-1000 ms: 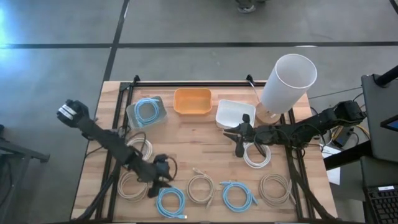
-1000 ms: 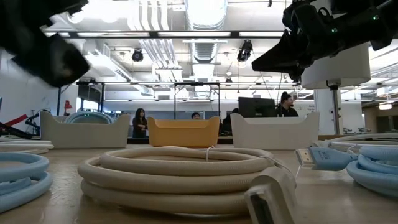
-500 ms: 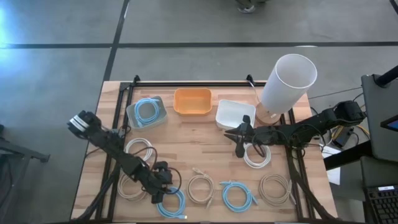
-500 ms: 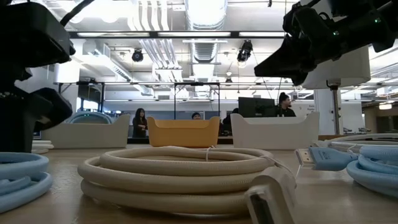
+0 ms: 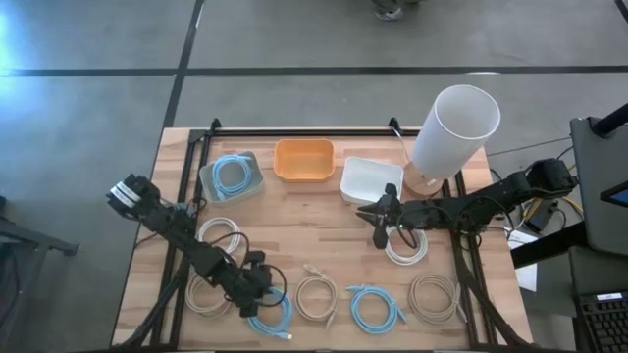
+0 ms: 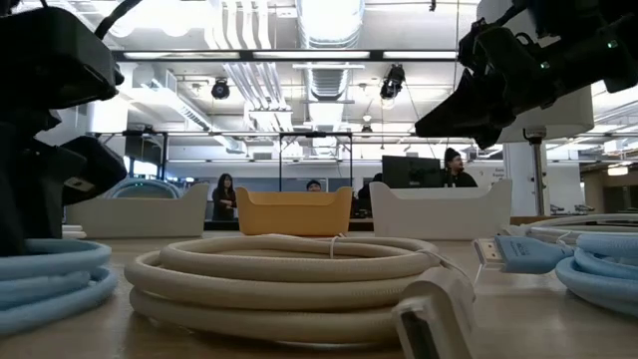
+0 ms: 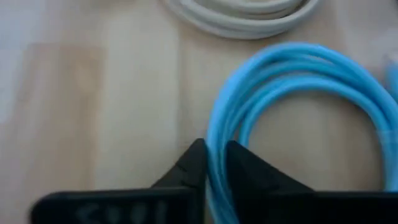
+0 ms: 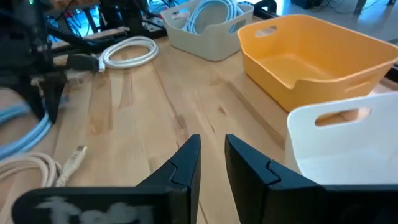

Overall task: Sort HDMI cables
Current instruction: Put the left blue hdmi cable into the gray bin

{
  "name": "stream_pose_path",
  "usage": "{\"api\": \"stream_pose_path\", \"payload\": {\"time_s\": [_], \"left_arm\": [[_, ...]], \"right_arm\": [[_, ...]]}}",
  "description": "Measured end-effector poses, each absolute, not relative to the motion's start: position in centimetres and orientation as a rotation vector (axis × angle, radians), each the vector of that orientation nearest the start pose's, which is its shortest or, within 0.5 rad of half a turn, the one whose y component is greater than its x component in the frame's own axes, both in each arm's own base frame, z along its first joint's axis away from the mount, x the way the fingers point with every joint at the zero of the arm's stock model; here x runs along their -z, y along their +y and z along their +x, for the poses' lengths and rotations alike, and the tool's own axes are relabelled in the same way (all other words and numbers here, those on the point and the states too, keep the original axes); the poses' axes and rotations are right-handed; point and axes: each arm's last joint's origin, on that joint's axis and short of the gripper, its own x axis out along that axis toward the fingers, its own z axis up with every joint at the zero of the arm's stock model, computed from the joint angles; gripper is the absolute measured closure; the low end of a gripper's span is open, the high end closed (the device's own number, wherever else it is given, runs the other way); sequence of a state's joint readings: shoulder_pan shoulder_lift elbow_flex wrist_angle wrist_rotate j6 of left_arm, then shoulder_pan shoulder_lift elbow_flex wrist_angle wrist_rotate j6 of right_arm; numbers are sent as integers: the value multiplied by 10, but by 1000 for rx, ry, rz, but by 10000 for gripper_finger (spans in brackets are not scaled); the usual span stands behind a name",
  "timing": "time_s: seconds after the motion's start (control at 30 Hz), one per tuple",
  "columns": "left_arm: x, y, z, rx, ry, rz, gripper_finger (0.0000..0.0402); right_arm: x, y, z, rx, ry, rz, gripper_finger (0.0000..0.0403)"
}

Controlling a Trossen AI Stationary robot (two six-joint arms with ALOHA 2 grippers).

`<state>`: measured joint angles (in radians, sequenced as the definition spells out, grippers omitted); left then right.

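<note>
Several HDMI cables lie coiled on the wooden table: a light blue coil [image 5: 272, 316] at the near left, beige coils [image 5: 316, 297] [image 5: 434, 296] [image 5: 206, 292], another blue coil [image 5: 376, 307], and white coils [image 5: 221, 235] [image 5: 404, 245]. One more blue coil lies in the grey bin [image 5: 232, 176]. My left gripper [image 5: 255, 299] is down at the near-left blue coil's left rim, shut on it. My right gripper [image 5: 378, 221] hovers left of the white coil, its fingers a narrow gap apart with nothing between them. My left gripper pinches the left rim of the light blue coil [image 7: 216, 140] between its two fingers [image 7: 194, 163], several strands together. The fingers come from above, pointing down, and stand across the strands. The coil [image 6: 45, 279] still lies on the table.
An orange bin [image 5: 303, 159] and a white bin [image 5: 370, 179] stand beside the grey bin along the far edge. A tall white cylinder [image 5: 451, 127] on a wooden foot stands at the far right. Bare wood lies in the table's middle. People sit in the room beyond.
My left gripper has gone down and toward the table's near edge onto the light blue coil's left rim, and has shut on it. The coil's left side has bunched up a little; the coil stays on the table.
</note>
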<state>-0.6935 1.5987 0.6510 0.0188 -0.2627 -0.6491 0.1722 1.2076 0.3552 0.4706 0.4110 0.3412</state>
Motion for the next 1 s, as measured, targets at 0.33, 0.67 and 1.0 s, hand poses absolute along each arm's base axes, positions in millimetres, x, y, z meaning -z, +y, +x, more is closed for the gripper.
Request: {"api": "stream_pose_path", "payload": {"time_s": [0.33, 0.67, 1.0], "left_arm": [[-147, -145, 215, -96, 834, -91, 382], [-208, -104, 193, -374, 724, 48, 384], [-264, -60, 167, -611, 597, 167, 389]], "right_arm": [[-166, 26, 216, 306, 326, 270, 335], [-170, 26, 218, 298, 279, 245, 335], [-205, 31, 235, 163, 145, 124, 335]]}}
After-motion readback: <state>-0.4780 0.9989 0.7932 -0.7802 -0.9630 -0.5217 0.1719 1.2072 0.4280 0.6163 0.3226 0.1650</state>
